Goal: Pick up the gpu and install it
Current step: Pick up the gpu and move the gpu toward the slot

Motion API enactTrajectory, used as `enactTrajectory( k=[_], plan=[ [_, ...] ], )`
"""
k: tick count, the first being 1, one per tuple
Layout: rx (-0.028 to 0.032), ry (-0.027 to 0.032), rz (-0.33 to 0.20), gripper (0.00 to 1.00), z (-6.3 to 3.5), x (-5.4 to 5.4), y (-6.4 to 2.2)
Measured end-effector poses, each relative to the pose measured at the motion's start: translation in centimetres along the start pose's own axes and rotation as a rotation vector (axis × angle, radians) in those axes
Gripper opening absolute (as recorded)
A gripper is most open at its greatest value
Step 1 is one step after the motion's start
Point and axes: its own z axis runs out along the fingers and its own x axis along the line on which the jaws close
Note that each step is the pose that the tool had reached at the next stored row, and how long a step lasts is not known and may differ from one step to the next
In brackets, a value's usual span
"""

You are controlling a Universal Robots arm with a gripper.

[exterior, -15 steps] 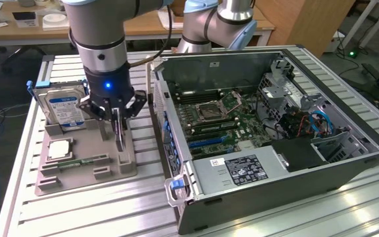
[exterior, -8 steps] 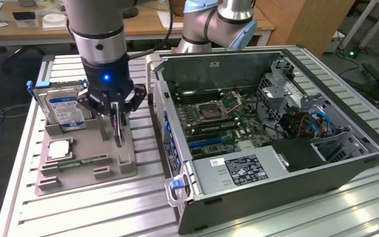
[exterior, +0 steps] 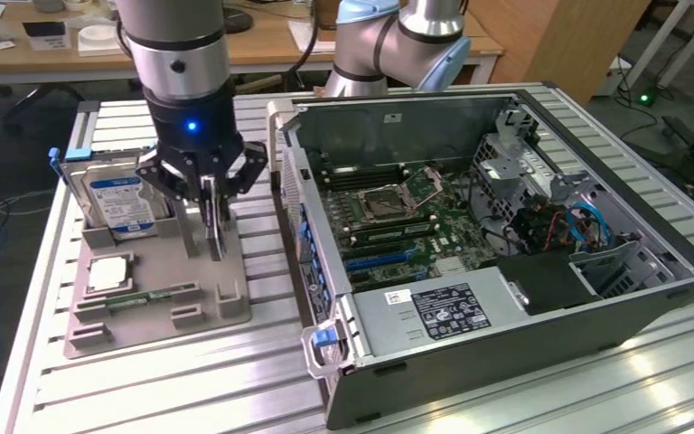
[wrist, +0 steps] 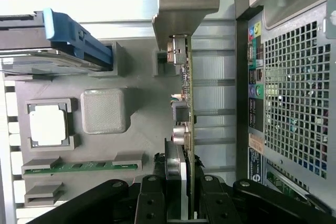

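Note:
The gpu [exterior: 213, 237] hangs on edge above the grey parts tray [exterior: 202, 298], seen as a thin upright card. My gripper [exterior: 211, 201] carries it from above, shut on the card's top edge. In the wrist view the gpu [wrist: 188, 93] runs edge-on, green board on one side, silver bracket at its far end, and my gripper [wrist: 180, 203] clamps it between the black fingers [wrist: 149, 205]. The card has left its slot.
On the tray stand a silver hard drive [exterior: 122, 201] with a blue-white label, a processor [exterior: 108, 271] and a narrow green memory stick [exterior: 154, 295]. The open computer case [exterior: 504, 298] lies at the exterior view's right, motherboard [exterior: 389, 217] exposed. A second arm's base [exterior: 383, 45] stands behind it.

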Motion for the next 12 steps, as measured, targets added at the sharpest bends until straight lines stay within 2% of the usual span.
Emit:
enactTrajectory(
  k=[12],
  plan=[
    [0.0000,0.0021,0.000,0.28,-3.81,-0.1,0.04]
  ],
)
